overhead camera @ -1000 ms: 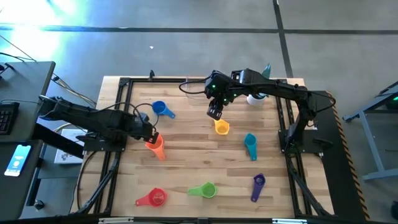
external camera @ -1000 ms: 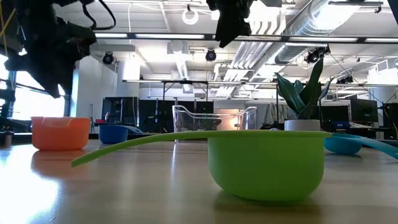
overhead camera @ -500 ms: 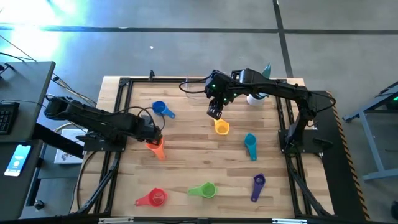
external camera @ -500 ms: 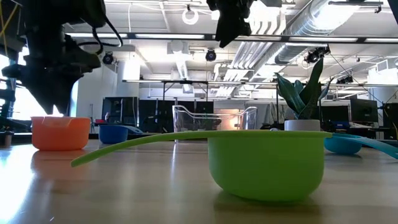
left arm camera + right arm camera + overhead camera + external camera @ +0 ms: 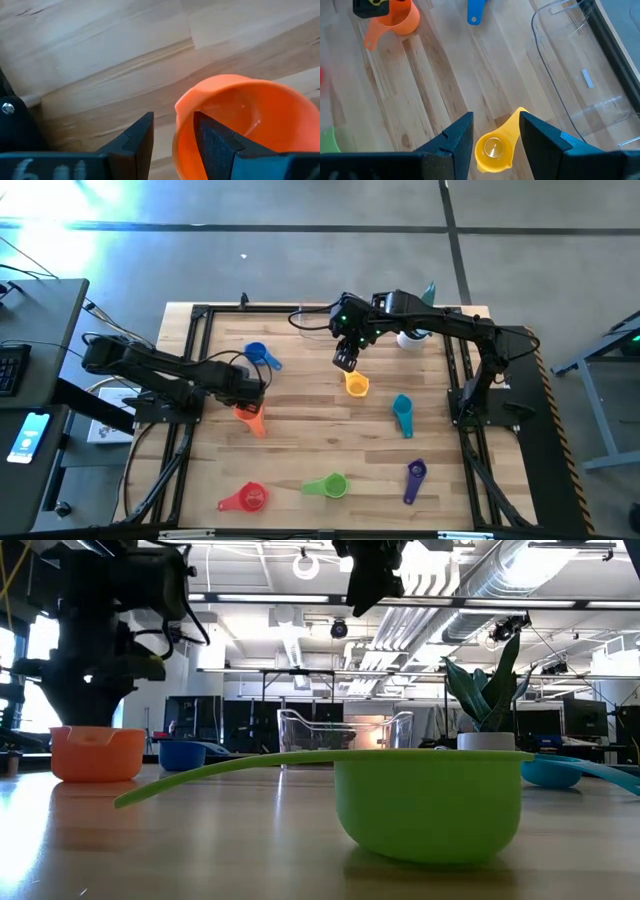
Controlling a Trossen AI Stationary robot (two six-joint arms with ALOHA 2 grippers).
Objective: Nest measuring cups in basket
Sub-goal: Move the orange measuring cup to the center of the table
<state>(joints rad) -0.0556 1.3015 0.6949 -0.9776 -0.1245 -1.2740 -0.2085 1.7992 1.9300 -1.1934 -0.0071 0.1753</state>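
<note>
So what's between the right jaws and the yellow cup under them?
Nothing. In the right wrist view the right gripper hangs open above the yellow cup, with only bare wood of the table around it; the high view agrees.

wooden table, measuring cups, basket

You see a light wooden slatted table and a small white plant pot holding a green leafy plant.
</note>
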